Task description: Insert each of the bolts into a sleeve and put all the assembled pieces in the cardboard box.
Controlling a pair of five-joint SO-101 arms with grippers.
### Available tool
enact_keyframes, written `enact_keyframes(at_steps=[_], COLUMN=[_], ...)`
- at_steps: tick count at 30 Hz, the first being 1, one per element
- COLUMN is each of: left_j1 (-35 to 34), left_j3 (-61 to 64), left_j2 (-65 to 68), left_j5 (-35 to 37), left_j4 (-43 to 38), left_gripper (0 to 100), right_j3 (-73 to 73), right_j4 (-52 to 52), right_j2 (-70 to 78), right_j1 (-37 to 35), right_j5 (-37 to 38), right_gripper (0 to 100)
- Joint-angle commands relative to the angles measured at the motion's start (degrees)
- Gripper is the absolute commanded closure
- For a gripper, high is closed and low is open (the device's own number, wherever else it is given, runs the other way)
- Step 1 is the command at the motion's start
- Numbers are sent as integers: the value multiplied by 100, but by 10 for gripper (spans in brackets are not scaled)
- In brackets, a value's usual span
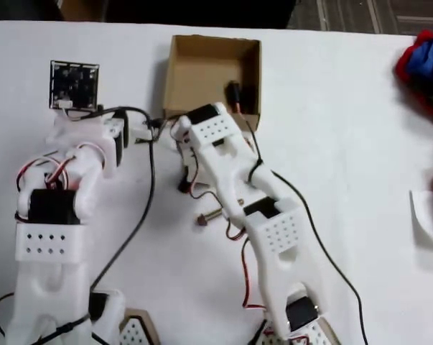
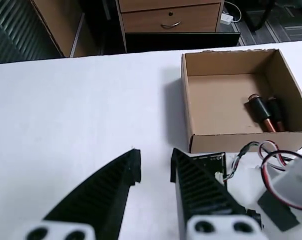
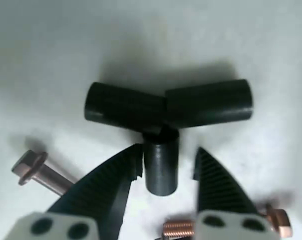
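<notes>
My right gripper is open and points down at the table, its fingers either side of a short black sleeve without gripping it. Two more black sleeves lie in a V just beyond it. Copper bolts lie nearby: one beside one finger, another by the other finger, and a threaded end close to the wrist. One bolt shows beside the right arm. The cardboard box holds two assembled pieces. My left gripper is open over bare table beside the box.
The box stands at the back, just beyond the right arm's wrist. A black cable runs between the arms. Coloured cloth and a white object lie at the table's right edge. A wooden drawer unit stands beyond the table.
</notes>
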Motion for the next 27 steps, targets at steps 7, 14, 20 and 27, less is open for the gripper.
enact_keyframes(at_steps=[7,14,20,27], left_j1=[-26,-18,229,1477], left_j3=[-268,-224,-268,-1675], left_j2=[-141,-88,360,2488], left_j5=[70,79,62,70], left_j4=[-53,-88,9,1011], left_gripper=[872,872,872,872], right_j3=[44,-26,782,3982], right_j4=[48,391,347,-1516], right_j2=[48,-1077,-3248,-5868], right_j1=[92,804,1640,3143], right_j5=[-484,-2092,-2514,-3367], right_gripper=[978,978,978,978])
